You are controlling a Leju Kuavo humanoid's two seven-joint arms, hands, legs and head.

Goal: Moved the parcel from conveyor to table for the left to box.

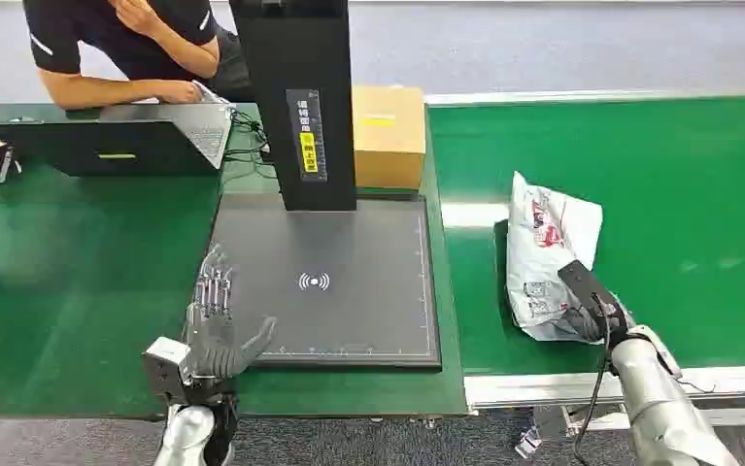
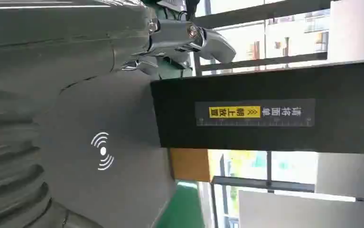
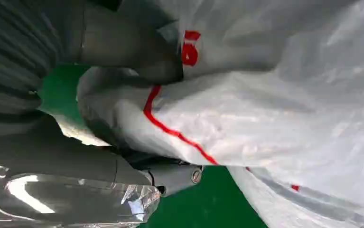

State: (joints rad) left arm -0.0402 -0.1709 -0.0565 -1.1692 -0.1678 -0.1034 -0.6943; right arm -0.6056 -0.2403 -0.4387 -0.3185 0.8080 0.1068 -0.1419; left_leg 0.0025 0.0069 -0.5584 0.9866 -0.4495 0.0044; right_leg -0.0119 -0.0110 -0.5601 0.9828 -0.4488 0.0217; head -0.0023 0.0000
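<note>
At the far left of the green table (image 1: 77, 282), a person (image 1: 125, 44) in a dark short-sleeved top leans over an open laptop (image 1: 116, 136), one forearm resting beside it. Nearer and a little to the right, the left hand (image 1: 215, 325) lies over the near left corner of the dark scanning pad (image 1: 349, 282), tilted upward, fingers stretched apart and holding nothing; from its wrist camera, the fingers (image 2: 189, 35) reach out above the pad surface. A white wireless symbol (image 1: 314, 282) is printed at the middle of the pad. At the pad's far edge stands a black upright column (image 1: 295, 97) carrying a label with a yellow band (image 1: 308, 146). Just right of the column, at the far side of the table, sits a brown cardboard box (image 1: 388, 134).

Right of the table runs the green conveyor belt (image 1: 679, 194). The parcel (image 1: 543, 254), a crumpled white plastic mailer with red print, lies on the belt near its left edge. The right hand (image 1: 596, 316) is at the parcel's near end, its fingers closed on the bag; the right wrist camera shows the thumb and fingers (image 3: 123, 45) clamped on either side of a fold of the white film.
</note>
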